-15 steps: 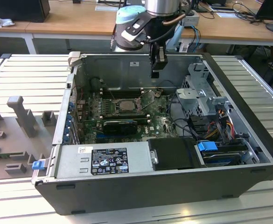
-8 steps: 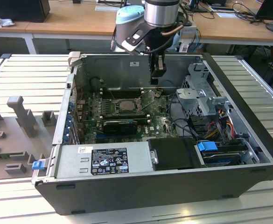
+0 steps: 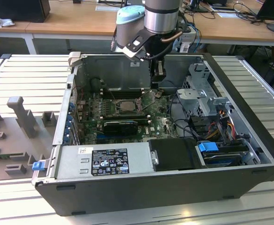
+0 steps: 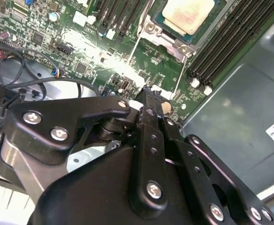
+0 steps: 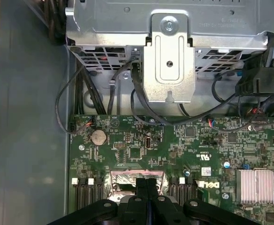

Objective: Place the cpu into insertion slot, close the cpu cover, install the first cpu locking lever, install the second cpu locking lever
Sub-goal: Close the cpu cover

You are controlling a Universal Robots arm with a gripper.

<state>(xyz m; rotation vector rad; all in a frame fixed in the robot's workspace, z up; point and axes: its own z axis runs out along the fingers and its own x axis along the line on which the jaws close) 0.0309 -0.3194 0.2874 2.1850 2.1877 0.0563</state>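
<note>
Now, starting at the exterior view's left, grey plastic fixtures [image 3: 16,112] lie on the slatted table [image 3: 29,70], well apart from my work. Next comes the open computer case [image 3: 141,187], with the green motherboard [image 3: 92,115] on its floor. The insertion slot [image 3: 115,107] sits about mid-board, and the cpu [image 4: 188,13] lies flat in it, pale top up. In the second wrist view the silvery cpu cover [image 4: 151,28] stands open, up off the chip. The open cover stands tilted up just beside the slot, on the exterior view's right of it. Further right, my gripper [image 3: 158,84] hangs over the board near the case's rear wall. Its fingers [image 5: 141,187] are pressed together, with nothing between them that I can see. The tips do not touch the board. Right of me sits the silver drive cage [image 3: 200,96], with bundled cables [image 3: 221,124] near it.
</note>
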